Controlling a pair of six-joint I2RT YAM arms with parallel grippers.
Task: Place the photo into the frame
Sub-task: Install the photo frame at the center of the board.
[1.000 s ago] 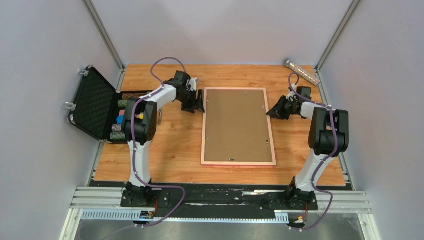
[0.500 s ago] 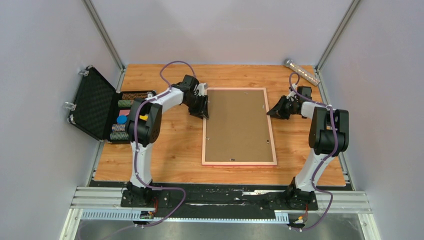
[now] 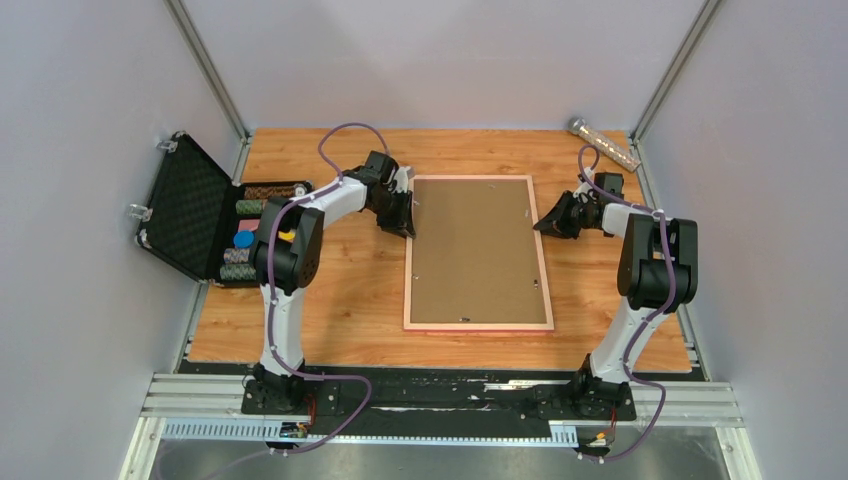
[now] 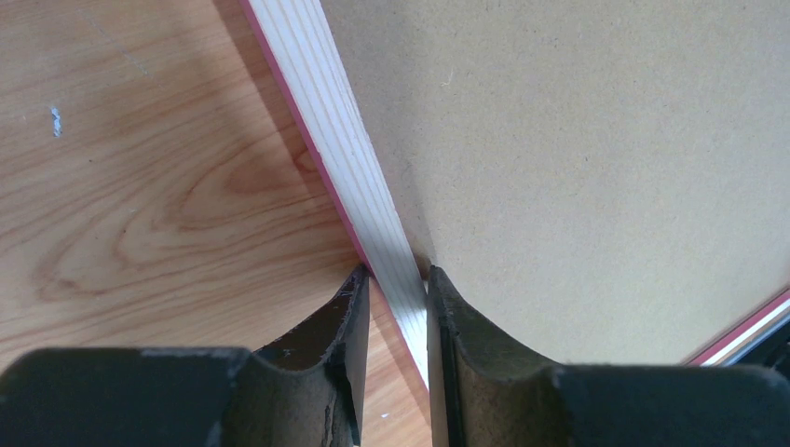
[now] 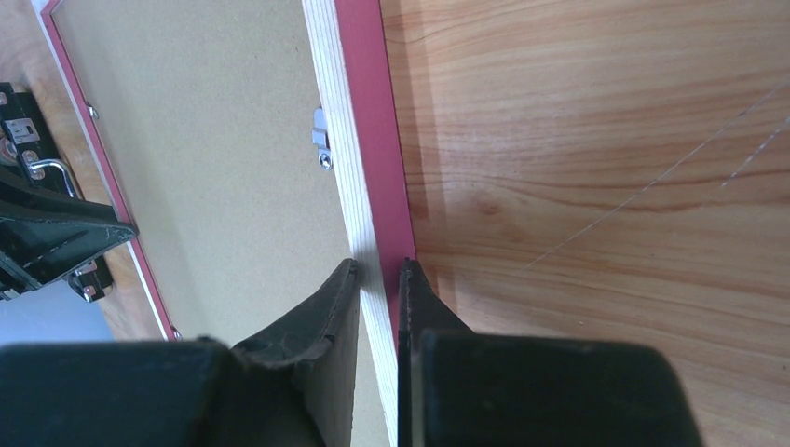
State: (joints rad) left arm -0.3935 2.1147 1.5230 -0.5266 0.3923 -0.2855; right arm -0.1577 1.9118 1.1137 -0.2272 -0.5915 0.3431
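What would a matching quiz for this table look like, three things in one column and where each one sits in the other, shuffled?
Things:
1. frame
2. black case
3. shiny tube

Places:
A. far right corner
B. middle of the table, back side up
C. left edge, lid open

Pairs: 1-B; 2-C; 3-A

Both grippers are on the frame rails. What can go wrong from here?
1. The left gripper and right gripper each pinch only a thin rail of the frame, both toward its far end. A lift may tilt it or let it slip.
2. The backing board lies in the face-down frame, with a small clip at its edge. If clips are loose, turning it over could drop the board.
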